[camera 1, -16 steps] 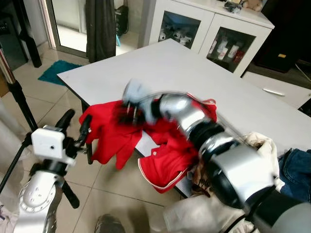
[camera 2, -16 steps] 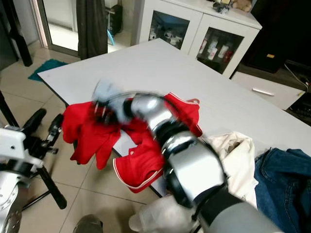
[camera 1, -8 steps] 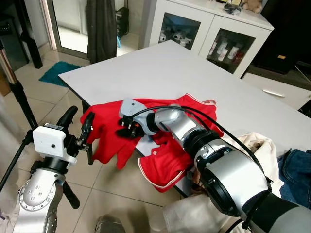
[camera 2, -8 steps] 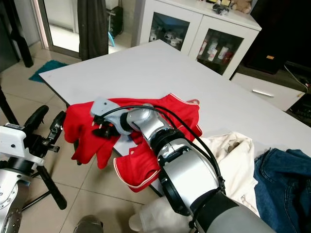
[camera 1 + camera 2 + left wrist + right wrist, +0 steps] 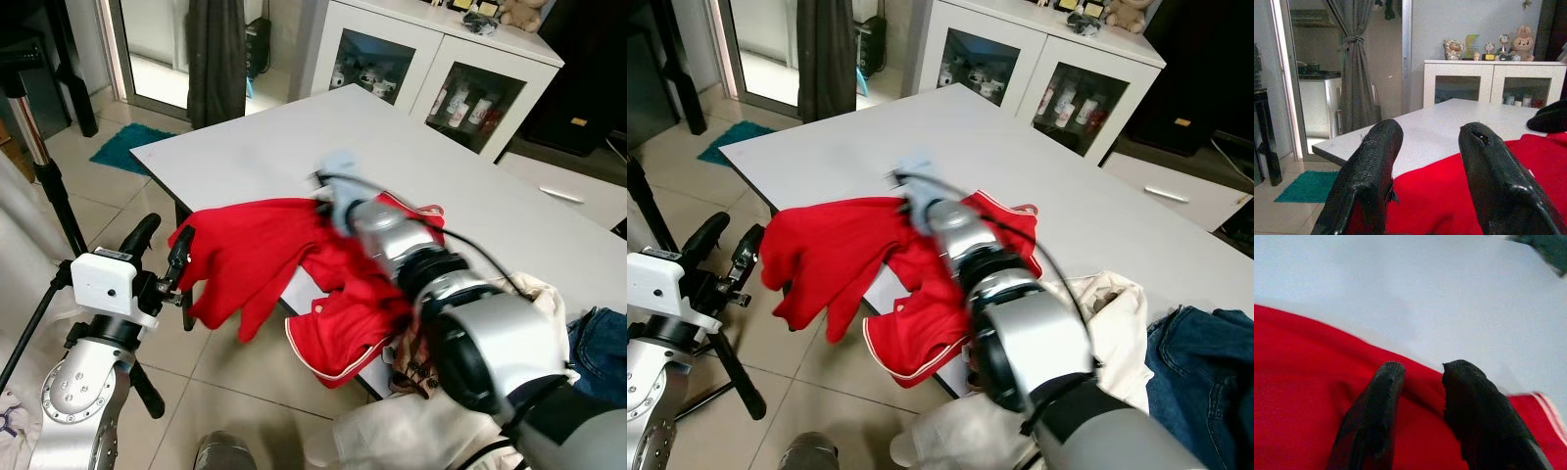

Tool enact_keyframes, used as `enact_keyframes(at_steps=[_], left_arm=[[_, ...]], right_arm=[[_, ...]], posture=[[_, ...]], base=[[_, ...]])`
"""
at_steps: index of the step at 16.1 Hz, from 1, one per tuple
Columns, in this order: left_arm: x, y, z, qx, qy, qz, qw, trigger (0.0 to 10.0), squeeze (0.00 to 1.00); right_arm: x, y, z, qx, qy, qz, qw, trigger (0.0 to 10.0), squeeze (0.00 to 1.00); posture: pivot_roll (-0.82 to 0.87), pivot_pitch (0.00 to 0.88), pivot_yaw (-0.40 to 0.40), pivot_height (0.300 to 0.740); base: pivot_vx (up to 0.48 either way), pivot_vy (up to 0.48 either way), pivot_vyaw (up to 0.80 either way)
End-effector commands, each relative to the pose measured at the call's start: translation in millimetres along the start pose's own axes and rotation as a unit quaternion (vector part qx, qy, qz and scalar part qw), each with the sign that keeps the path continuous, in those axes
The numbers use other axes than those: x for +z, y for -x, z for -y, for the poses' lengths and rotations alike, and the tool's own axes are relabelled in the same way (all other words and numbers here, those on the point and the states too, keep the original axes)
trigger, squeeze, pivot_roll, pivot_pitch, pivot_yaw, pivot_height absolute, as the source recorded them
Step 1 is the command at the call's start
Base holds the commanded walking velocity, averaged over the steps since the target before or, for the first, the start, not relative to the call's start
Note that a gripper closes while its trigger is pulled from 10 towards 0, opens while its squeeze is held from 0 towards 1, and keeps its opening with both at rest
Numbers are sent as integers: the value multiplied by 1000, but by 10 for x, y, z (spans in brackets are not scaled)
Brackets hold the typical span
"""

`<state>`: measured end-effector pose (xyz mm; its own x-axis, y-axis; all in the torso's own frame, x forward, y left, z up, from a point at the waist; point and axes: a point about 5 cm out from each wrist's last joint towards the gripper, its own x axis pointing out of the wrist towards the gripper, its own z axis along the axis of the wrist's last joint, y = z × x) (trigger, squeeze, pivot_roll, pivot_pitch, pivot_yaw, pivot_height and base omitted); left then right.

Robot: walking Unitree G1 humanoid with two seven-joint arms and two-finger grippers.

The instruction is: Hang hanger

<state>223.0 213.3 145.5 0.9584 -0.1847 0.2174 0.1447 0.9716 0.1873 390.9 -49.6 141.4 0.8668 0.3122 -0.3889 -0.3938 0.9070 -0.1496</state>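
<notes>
**Right pincer over red shirt, no hanger visible**

Right pincer (image 5: pixel 1418 396) is sitting over the red shirt (image 5: pixel 265 255) near the shirt's far edge, fingers (image 5: pixel 1374 416) slightly apart, gripping nothing. In the head views the right arm (image 5: pixel 411 255) is motion-blurred, reaching across the garment.

Left pincer (image 5: pixel 1427 171) is hovering low off the near-left corner of the surface (image 5: pixel 294 137), fingers (image 5: pixel 1371 176) spread apart with nothing between them, pointing at the shirt's hanging part.

Shirt is lying on the white surface at its near edge, one part draping over the edge toward the floor. Can't make out a hanger anywhere.

A cream cloth (image 5: pixel 1107 313) is lying on the surface to the right of the shirt, denim (image 5: pixel 1205 362) beyond that.

White cabinet (image 5: pixel 431 59) is standing behind the surface; behind its glass doors, bottles and small items (image 5: pixel 1058 98), too small to identify. Plush toys and figurines (image 5: pixel 1484 44) are sitting on top.
</notes>
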Motion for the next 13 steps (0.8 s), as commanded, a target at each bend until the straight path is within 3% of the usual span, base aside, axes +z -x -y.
enact_keyframes(at_steps=[1,13], left_arm=[[45,-24,72,-15,0,10,1000,10000,0],[45,-24,72,-15,0,10,1000,10000,0]], right_arm=[[-44,3,33,-8,-13,-10,1000,10000,0],[-44,3,33,-8,-13,-10,1000,10000,0]], posture=[[403,24,-176,740],[403,24,-176,740]], base=[[0,0,0],[0,0,0]])
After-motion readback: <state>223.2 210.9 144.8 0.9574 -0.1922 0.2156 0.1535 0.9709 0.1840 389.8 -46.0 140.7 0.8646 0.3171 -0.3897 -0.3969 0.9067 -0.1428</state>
